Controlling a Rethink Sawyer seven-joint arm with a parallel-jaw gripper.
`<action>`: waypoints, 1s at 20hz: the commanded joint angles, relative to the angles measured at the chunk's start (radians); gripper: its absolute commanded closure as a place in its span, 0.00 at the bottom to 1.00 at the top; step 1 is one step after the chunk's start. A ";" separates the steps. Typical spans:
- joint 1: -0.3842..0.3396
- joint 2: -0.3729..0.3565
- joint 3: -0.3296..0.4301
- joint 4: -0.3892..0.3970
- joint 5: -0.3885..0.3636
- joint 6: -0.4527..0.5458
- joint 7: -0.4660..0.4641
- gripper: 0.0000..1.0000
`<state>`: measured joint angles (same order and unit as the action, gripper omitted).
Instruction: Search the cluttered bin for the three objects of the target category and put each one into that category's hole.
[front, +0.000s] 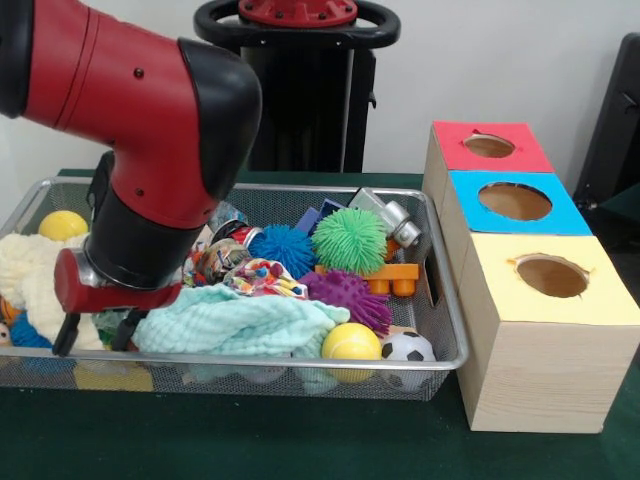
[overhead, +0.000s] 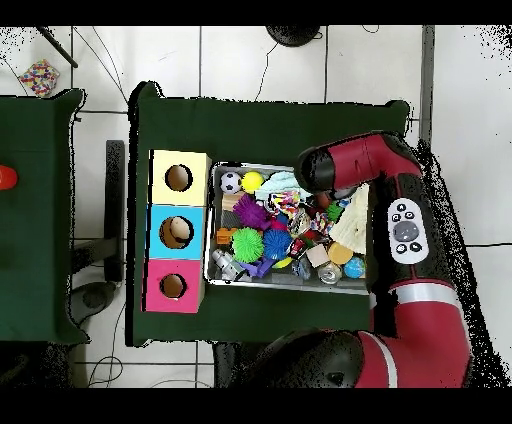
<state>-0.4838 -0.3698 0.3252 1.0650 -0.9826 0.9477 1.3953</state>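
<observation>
The bench (front: 300, 450) has a dark green cloth. On it the wire bin (front: 445, 330) is silver grey. Inside the bin, the spiky balls are green (front: 349, 240), blue (front: 283, 247) and purple (front: 350, 295). Near the bin's front wall a yellow ball (front: 351, 343) lies just beside a black and white soccer ball (front: 408, 347). The folded cloth (front: 240, 322) is pale mint green. Beside the bin, the wooden box (front: 530, 370) has three tops: red (front: 490, 146), blue (front: 515, 202) and pale yellow (front: 550, 277). The arm (front: 130, 100) is red and black.
</observation>
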 joint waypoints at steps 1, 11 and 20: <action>0.039 0.036 -0.058 -0.039 -0.093 0.131 -0.297 0.00; 0.046 0.063 -0.078 -0.044 -0.051 0.135 -0.278 0.00; 0.030 0.078 -0.083 -0.041 0.004 0.260 -0.316 0.00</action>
<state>-0.4376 -0.3329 0.2511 1.0151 -1.0045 1.0348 1.3925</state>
